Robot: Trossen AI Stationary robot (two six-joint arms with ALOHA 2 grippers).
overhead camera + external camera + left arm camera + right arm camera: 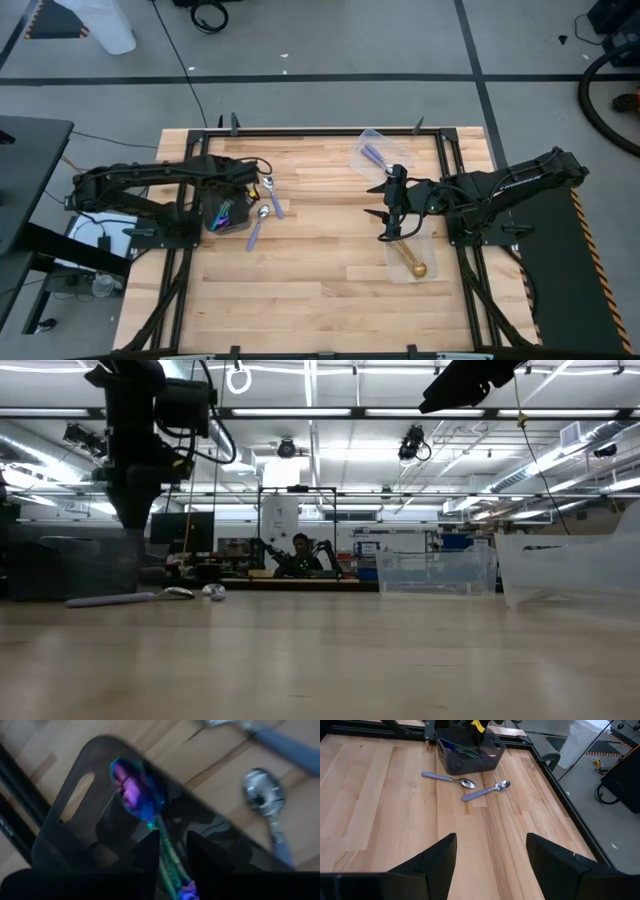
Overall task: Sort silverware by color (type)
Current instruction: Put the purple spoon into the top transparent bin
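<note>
An iridescent purple-blue spoon (134, 790) with a teal handle lies in the dark grey tray (60, 835) at the table's left. My left gripper (172, 837) hangs over the tray (212, 226), pointing steeply down. It is open, with one finger on either side of the spoon's handle. Two silver spoons with lilac handles (271, 196) (256, 228) lie flat on the wood just right of the tray. My right gripper (490, 865) hovers open above the table's right half (390, 215), holding nothing.
A clear container (372, 153) at the far right holds a lilac-handled spoon. Another clear container (410, 262) near my right arm holds a gold spoon (413, 266). Bare wood lies between the two arms. A person sits in the room beyond the table (300, 555).
</note>
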